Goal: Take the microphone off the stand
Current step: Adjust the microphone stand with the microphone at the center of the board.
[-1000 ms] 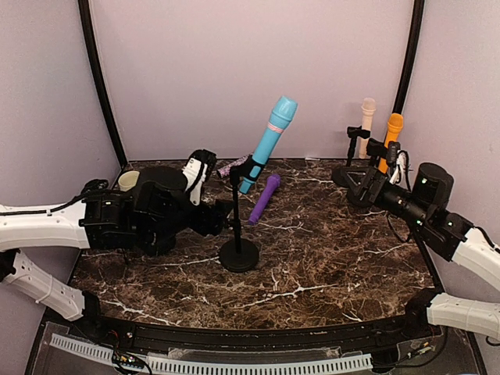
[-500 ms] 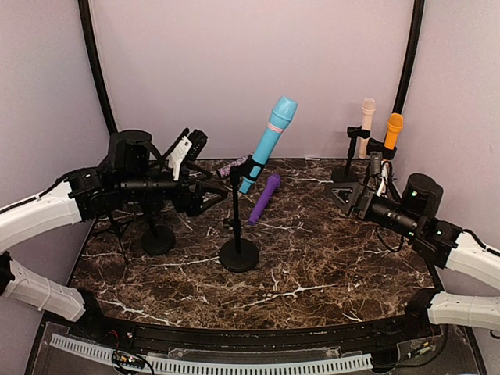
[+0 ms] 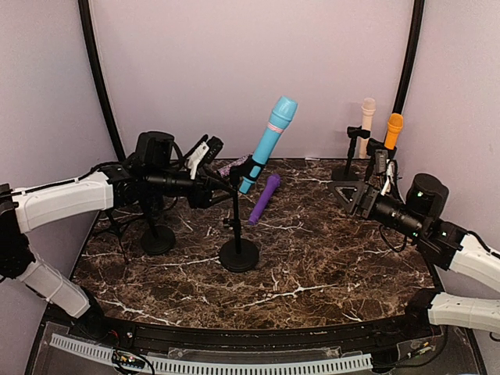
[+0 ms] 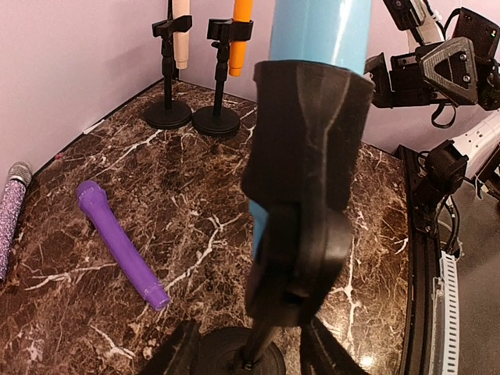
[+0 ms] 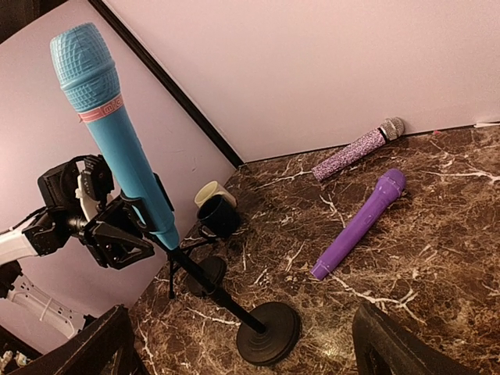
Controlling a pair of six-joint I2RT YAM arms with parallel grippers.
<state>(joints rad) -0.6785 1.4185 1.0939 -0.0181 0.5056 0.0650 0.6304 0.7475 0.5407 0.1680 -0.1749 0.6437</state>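
The left gripper point(image 4: 251, 355) is hovering with its jaws spread, close beside the black stand point(image 3: 237, 230), whose clip is holding the blue microphone point(image 3: 269, 141) tilted. The right gripper point(image 3: 353, 197) is hanging wide open, well apart.

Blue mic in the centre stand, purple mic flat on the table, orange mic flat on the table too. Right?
Not quite. The orange microphone is not lying flat: it is upright in the back stand, as the left wrist view shows. The blue microphone is in the centre stand and the purple microphone lies flat on the table.
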